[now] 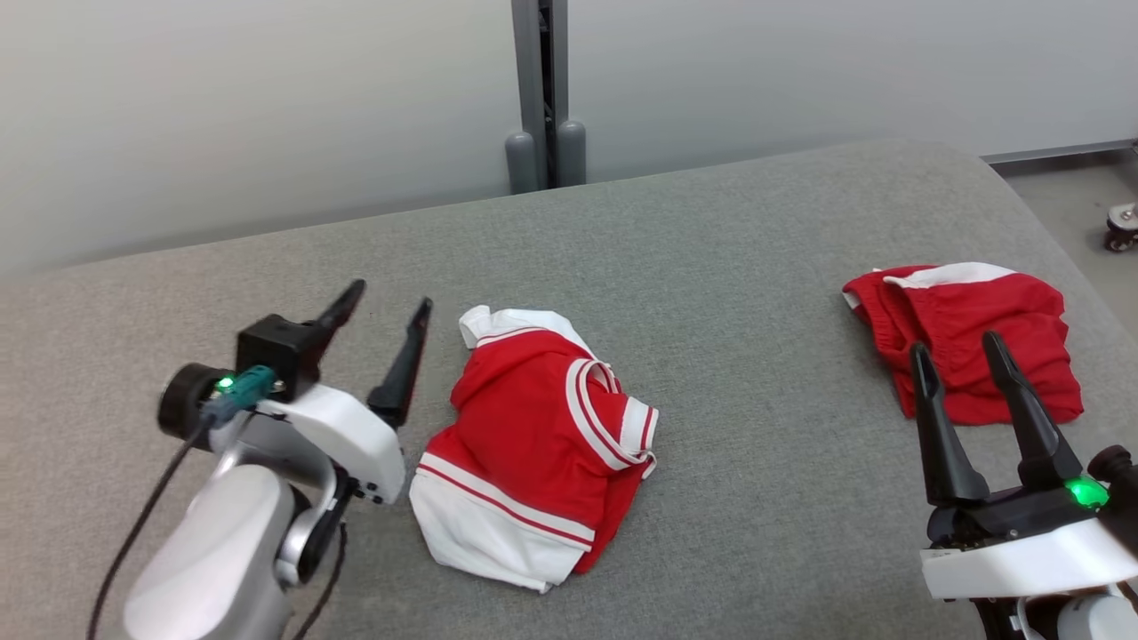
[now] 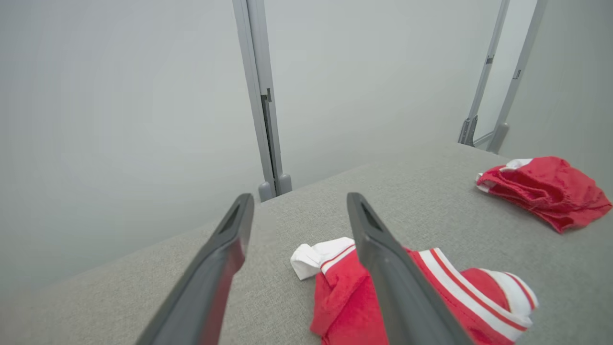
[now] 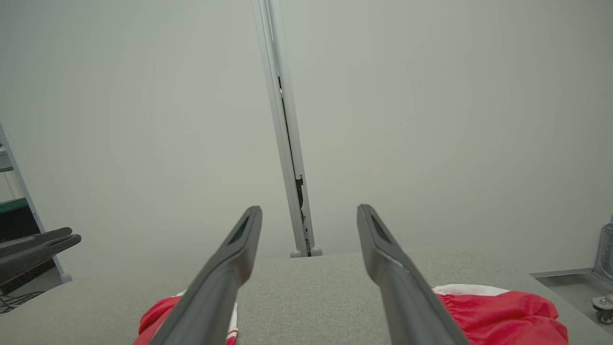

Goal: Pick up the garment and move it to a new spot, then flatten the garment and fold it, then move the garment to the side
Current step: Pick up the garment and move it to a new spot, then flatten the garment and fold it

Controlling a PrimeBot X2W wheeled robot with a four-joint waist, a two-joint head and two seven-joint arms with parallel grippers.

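L gripper (image 1: 391, 295) & R gripper (image 1: 955, 343) both spread wide, empty; red-white shirt (image 1: 524, 427) lies crumpled on grey table (image 1: 756, 267).
Head view: L gripper just left of shirt, not touching; R gripper well right of shirt, over red shorts (image 1: 969, 311). L wrist view: fingers apart, shirt (image 2: 335, 287) partly behind one finger, shorts (image 2: 546, 189) well beyond shirt. R wrist view: fingers apart, shorts (image 3: 498, 316) low behind one finger.
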